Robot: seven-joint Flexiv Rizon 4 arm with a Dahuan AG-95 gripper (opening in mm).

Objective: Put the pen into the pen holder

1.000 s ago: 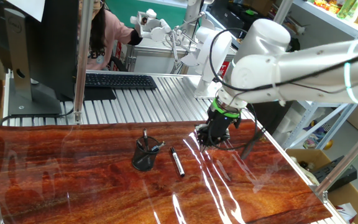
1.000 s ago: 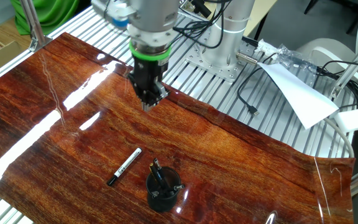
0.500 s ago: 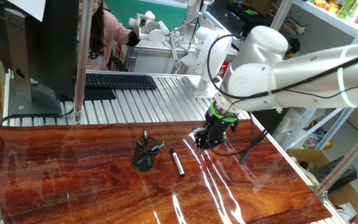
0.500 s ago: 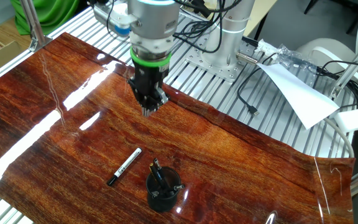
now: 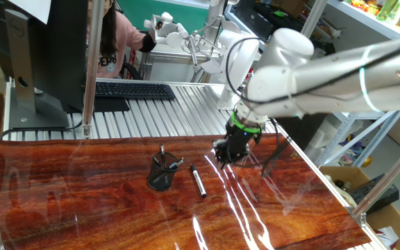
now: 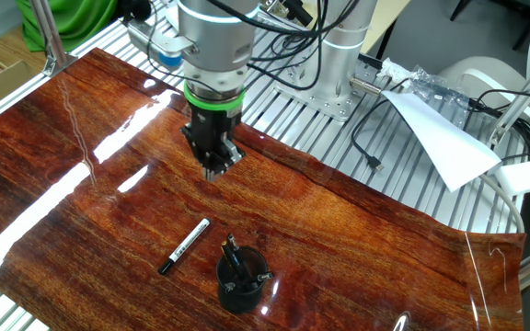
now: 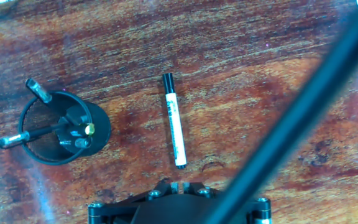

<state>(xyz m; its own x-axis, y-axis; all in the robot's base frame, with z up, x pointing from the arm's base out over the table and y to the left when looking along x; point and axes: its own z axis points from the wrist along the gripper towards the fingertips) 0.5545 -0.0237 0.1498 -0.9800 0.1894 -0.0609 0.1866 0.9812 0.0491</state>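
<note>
The pen, black at one end with a white barrel, lies flat on the wood tabletop just beside the pen holder. The pen holder is a black mesh cup standing upright with several dark pens in it. My gripper hangs above the table, off to one side of the pen and apart from it. Its fingers are shut together with nothing between them.
A black cable crosses the hand view diagonally. Beyond the wood top lie a ribbed metal surface, a keyboard, a monitor and a person. Cables and a white sheet lie at the back of the table.
The gripper has shifted a short way toward the pen, staying shut. The pen and the holder have not moved.
</note>
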